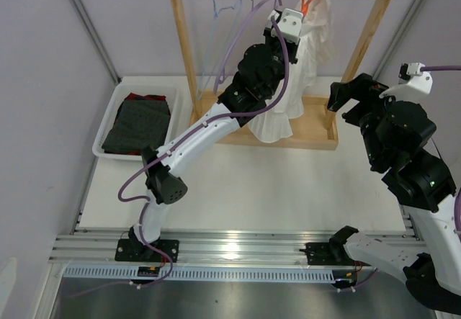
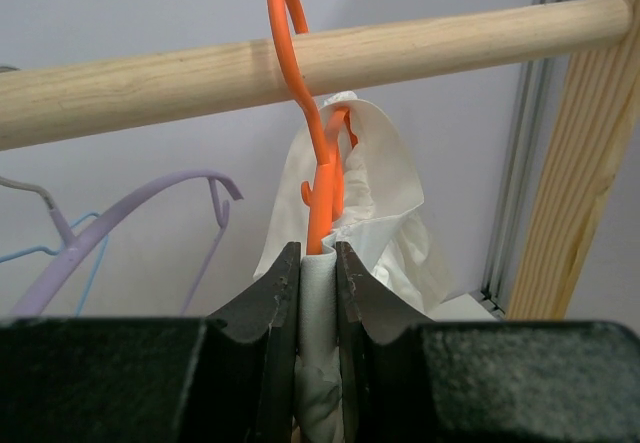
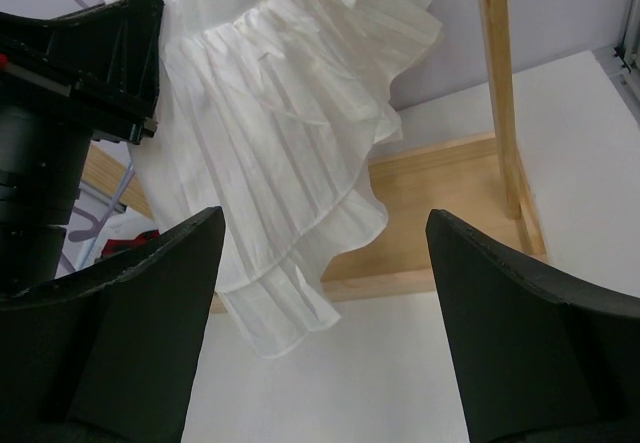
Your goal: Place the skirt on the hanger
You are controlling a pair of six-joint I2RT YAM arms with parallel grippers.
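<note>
Though the left arm (image 1: 209, 128) blocks the top view, we see the left gripper (image 2: 318, 253) pinching the skirt (image 2: 390, 213) under the hanger (image 2: 318, 143), a lilac hanger (image 2: 130, 203) beside. The right gripper (image 3: 325, 218) gapes empty.

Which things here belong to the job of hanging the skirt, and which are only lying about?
For the job: skirt, orange hanger, wooden rail, left hand gripping the skirt.
Only lying about: lilac hanger, pale blue hanger, dark dotted garment, white tray.

The left arm (image 1: 205, 128) stretches far and high from the near left; the left tool (image 2: 318, 263) is pinched narrow on the skirt (image 2: 385, 198). The right arm (image 1: 407, 146) rears up at the right; the right tool (image 3: 325, 221) gapes wide, gripping nothing.
</note>
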